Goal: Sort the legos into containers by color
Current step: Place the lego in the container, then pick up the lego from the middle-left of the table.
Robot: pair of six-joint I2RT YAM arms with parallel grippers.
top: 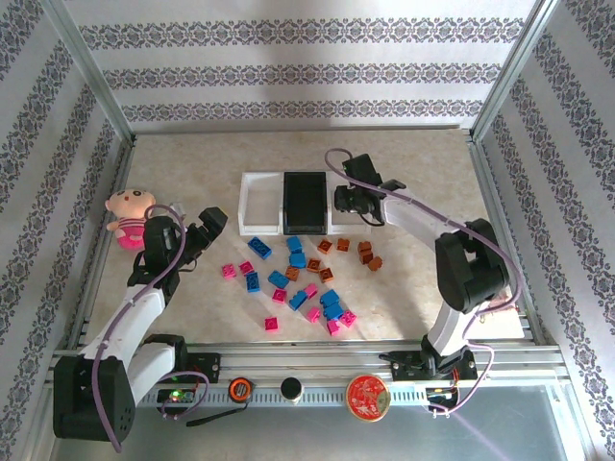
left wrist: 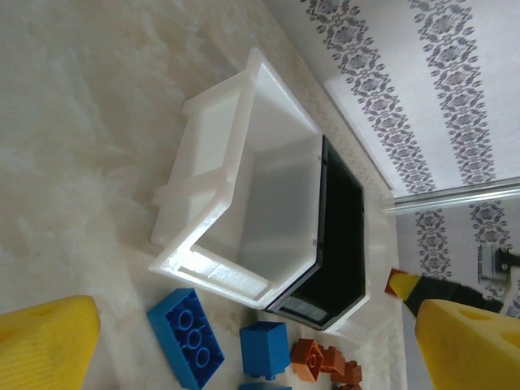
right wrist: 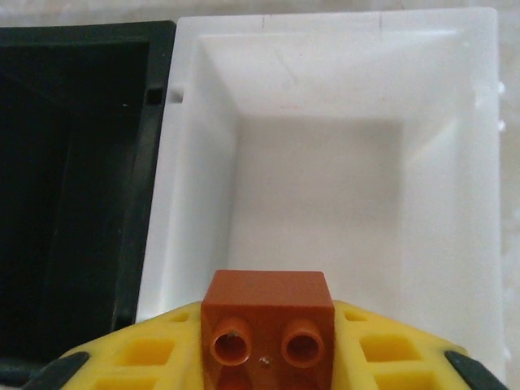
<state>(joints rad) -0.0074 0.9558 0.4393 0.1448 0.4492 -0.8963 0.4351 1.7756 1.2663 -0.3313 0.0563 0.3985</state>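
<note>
Hovering over white rectangular tray [right wrist: 455, 203], R end effector [right wrist: 268, 370] pinches orange-brown studded plastic brick [right wrist: 268, 309]; release low, mid-tray, avoid bounce-out.

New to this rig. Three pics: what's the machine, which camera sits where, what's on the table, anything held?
The machine is two robot arms bolted at the table's near edge, a left arm and a right arm. Each ends in a two-finger tool.

The overhead picture looks down from behind the arms. The other two pictures come from cameras on the left and right wrists, so the yellow fingers at their bottom edges belong to that arm.

On the table are:
- loose pink, blue and orange-brown legos
- a row of three trays: left white tray, black tray, right white tray
- a pink doll at the left

The left tool is open and holds nothing. The right tool grips one orange-brown brick over the right white tray.
</note>
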